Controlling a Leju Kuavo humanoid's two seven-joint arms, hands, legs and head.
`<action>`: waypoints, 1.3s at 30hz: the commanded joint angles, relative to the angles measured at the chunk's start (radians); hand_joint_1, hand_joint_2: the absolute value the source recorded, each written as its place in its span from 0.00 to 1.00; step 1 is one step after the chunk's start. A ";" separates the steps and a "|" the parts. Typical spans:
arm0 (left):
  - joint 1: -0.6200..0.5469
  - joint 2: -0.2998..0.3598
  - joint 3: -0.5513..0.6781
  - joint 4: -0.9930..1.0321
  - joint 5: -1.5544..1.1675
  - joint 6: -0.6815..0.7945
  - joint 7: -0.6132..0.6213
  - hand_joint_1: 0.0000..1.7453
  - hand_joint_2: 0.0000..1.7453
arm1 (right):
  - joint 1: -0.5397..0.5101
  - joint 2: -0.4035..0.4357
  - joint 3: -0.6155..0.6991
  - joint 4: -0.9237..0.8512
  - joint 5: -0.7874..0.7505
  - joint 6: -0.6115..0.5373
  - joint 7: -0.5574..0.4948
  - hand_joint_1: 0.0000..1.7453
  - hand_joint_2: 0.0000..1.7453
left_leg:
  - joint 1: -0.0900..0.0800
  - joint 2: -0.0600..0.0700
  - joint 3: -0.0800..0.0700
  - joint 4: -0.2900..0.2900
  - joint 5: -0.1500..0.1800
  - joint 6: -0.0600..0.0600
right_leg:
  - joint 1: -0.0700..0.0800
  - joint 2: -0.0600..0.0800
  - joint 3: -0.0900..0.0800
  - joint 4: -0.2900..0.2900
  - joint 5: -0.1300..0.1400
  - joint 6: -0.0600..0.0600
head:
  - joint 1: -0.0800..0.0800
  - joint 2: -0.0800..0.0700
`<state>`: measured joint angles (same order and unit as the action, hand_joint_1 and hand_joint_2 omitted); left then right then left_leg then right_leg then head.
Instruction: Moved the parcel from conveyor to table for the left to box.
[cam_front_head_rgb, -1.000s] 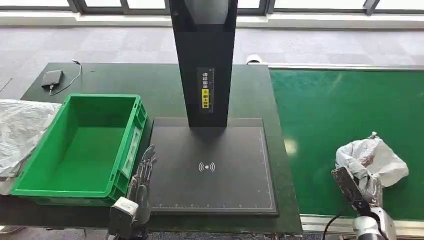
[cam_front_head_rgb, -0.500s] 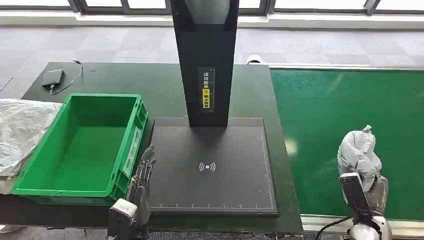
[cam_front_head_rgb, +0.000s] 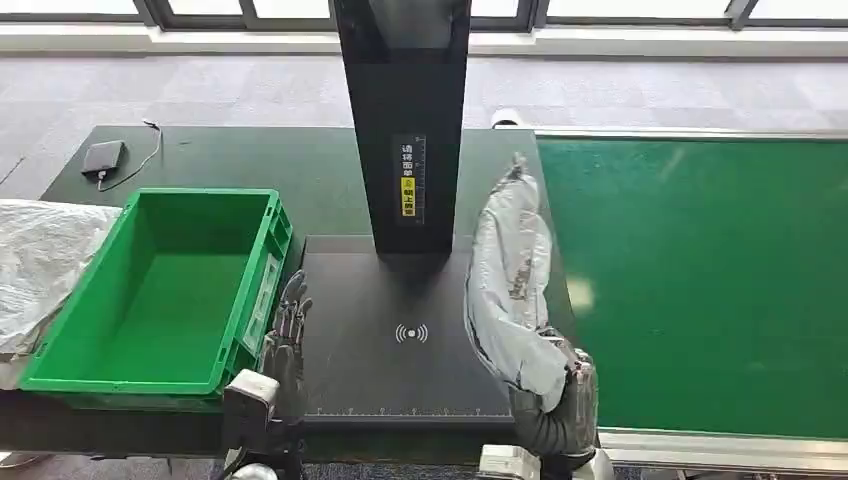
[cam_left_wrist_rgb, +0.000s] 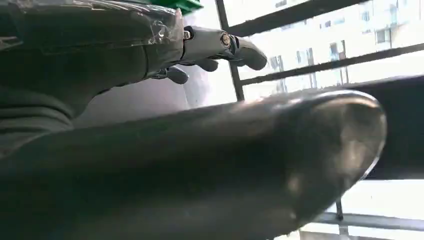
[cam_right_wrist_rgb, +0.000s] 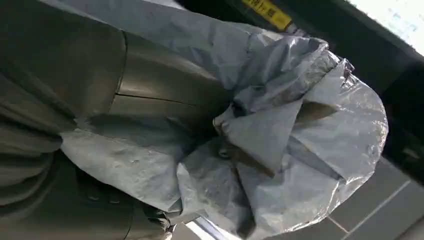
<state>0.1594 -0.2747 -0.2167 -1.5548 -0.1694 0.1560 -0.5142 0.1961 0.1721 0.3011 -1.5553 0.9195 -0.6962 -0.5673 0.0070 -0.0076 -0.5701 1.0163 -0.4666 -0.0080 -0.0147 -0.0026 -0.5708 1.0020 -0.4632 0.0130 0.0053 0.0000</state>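
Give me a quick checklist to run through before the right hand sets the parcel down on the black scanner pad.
1. Grip on parcel: ok. The right hand holds the grey parcel by its lower end.
2. Parcel over the pad: ok. It hangs above the right side of the black scanner pad, clear of the conveyor.
3. Landing spot free: ok. Nothing lies on the pad's bare centre.
4. Clearance from the scanner post: cannot tell. The parcel's top end looks close beside it.
5. Left hand ready: ok. It rests at the pad's left edge, fingers apart, holding nothing.
6. Green crate: ok. It holds nothing.
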 joint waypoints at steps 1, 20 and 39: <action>-0.143 -0.013 -0.050 0.194 -0.024 -0.063 0.024 0.00 0.00 | 0.063 0.018 0.148 0.035 0.068 -0.002 0.060 1.00 1.00 | 0.000 -0.001 0.001 -0.002 0.001 0.000 | 0.001 -0.002 0.002 -0.002 0.001 -0.001 | 0.000 0.000; -0.130 -0.030 -0.035 0.196 -0.083 -0.061 0.048 0.00 0.00 | 0.010 -0.021 0.163 0.185 -0.060 -0.002 0.152 1.00 1.00 | 0.000 0.001 0.000 -0.002 0.001 0.000 | 0.001 0.003 0.001 -0.003 0.004 -0.001 | 0.000 0.000; -0.137 -0.053 -0.008 0.182 -0.091 -0.024 0.032 0.00 0.00 | 0.047 -0.016 0.141 0.187 -0.105 -0.002 0.179 0.00 1.00 | 0.000 0.000 0.000 -0.001 0.001 0.000 | 0.001 0.002 0.001 -0.003 0.003 -0.001 | 0.000 0.000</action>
<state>0.0741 -0.2884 -0.2476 -1.4229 -0.2782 0.1137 -0.4703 0.2103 0.1614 0.4116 -1.4470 0.8462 -0.6989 -0.3995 0.0065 -0.0042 -0.5707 1.0169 -0.4664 -0.0082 -0.0151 0.0030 -0.5726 1.0015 -0.4601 0.0132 0.0057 0.0000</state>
